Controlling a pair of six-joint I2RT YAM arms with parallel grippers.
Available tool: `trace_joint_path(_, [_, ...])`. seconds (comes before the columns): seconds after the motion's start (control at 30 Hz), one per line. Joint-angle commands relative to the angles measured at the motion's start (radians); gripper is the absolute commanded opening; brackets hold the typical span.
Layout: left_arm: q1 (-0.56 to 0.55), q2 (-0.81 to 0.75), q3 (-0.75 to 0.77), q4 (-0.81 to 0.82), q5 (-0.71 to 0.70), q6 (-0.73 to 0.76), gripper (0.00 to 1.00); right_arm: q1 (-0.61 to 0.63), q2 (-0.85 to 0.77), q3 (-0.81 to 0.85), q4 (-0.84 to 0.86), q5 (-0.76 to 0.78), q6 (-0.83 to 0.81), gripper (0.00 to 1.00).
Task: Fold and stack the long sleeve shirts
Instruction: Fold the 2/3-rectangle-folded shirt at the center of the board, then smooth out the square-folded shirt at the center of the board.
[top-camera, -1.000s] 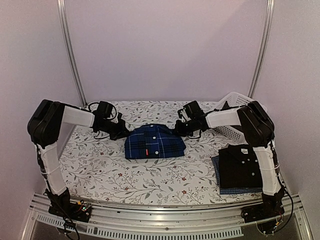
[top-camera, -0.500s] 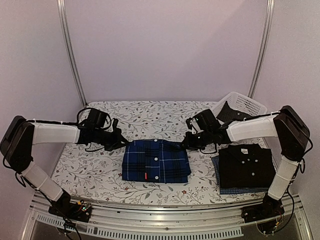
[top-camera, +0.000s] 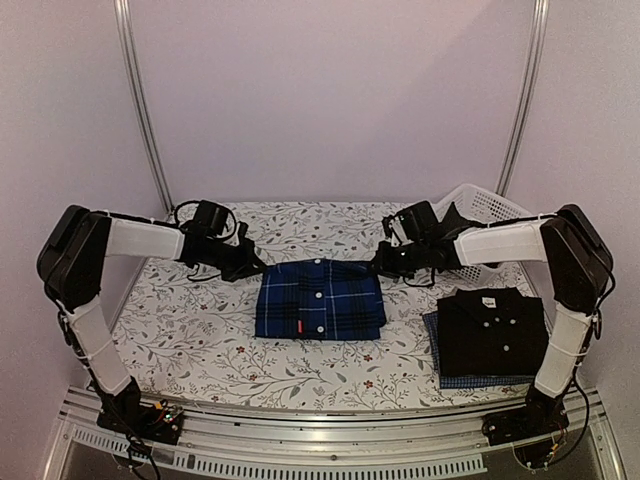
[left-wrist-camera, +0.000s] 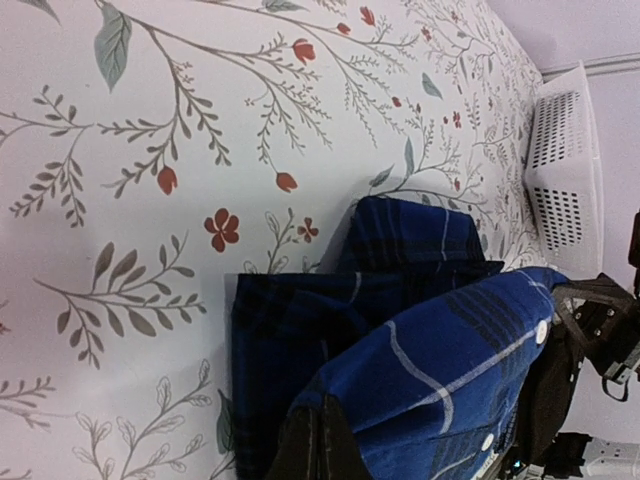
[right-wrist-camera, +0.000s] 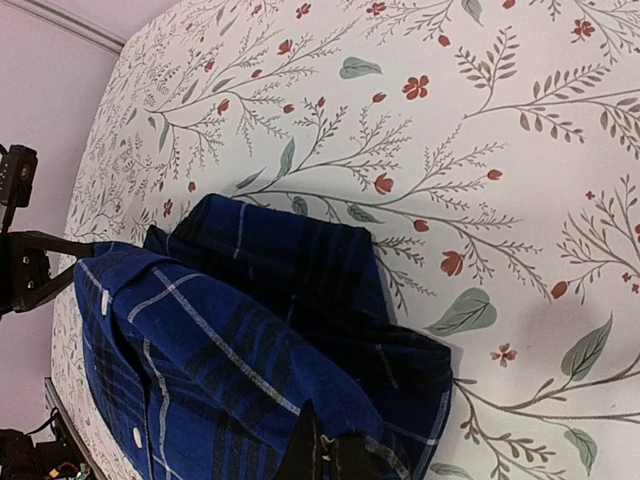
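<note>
The dark blue plaid shirt (top-camera: 320, 300) lies folded in a rectangle at mid-table, buttons up. My left gripper (top-camera: 257, 270) is shut on its far left corner, and the left wrist view shows the fingertips (left-wrist-camera: 318, 425) pinching the lifted blue cloth (left-wrist-camera: 450, 340). My right gripper (top-camera: 381, 265) is shut on the far right corner, with plaid cloth (right-wrist-camera: 220, 340) draped over its tips (right-wrist-camera: 330, 445). The black shirt (top-camera: 492, 330) lies folded at the right on top of the fine blue check shirt (top-camera: 480, 381), whose edges stick out beneath it.
A white lattice basket (top-camera: 490, 205) stands tilted at the back right, just behind my right arm, and also shows in the left wrist view (left-wrist-camera: 565, 150). The floral tablecloth (top-camera: 200, 340) covers the table. Metal rails run along the near edge.
Both grippers kept their hold on the plaid shirt. It was drawn toward the near edge and then shifted back a little, and its lower part now lies flatter and more squared.
</note>
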Motion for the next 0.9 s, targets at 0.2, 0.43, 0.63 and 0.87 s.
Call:
trace_joint_path(0.2, [0.048,0.123,0.209,-0.015,0.032,0.107,0.03,-0.051,0.068,0.122,-0.058,0.057,-0.062,0.2])
trace_joint_path(0.43, [0.051,0.057,0.2,-0.063,-0.025,0.129,0.6,0.007,0.017,0.215,-0.175,0.152,-0.123,0.53])
trace_joint_path(0.63, [0.036,-0.033,0.127,-0.079,-0.015,0.103,0.52,0.146,0.066,0.32,-0.215,0.161,-0.154,0.53])
trace_joint_path(0.87, [-0.032,-0.12,0.019,-0.081,-0.002,0.062,0.35,0.212,0.256,0.51,-0.235,0.075,-0.193,0.46])
